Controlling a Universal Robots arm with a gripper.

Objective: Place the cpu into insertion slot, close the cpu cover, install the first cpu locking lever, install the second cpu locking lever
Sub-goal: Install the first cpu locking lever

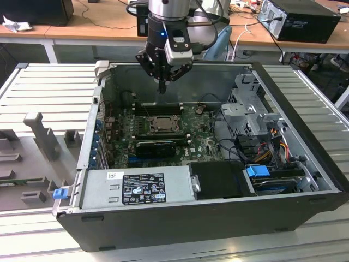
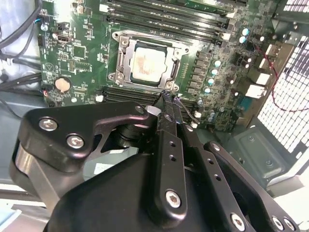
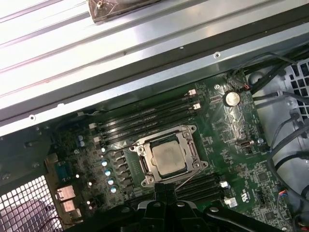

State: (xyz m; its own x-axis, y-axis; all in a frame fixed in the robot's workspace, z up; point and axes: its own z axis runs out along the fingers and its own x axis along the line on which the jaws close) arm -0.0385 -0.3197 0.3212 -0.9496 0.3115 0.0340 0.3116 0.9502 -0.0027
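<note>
My gripper (image 2: 169, 99) is pinched shut and holding nothing, tips hanging well above the board, clear of the socket (image 3: 140, 151) and the thin wire lever (image 3: 190, 177). The chip (image 2: 145, 65) sits flat in the socket and the cover (image 3: 192, 147) looks down around it, though I can't tell if it's latched. My worry: the closed tips are narrow. If I meet that lever off-center it could slip and spring away, or I'd scrape the memory slots (image 3: 207, 182) beside it. Pressing on a misseated cover could also bend pins.
</note>
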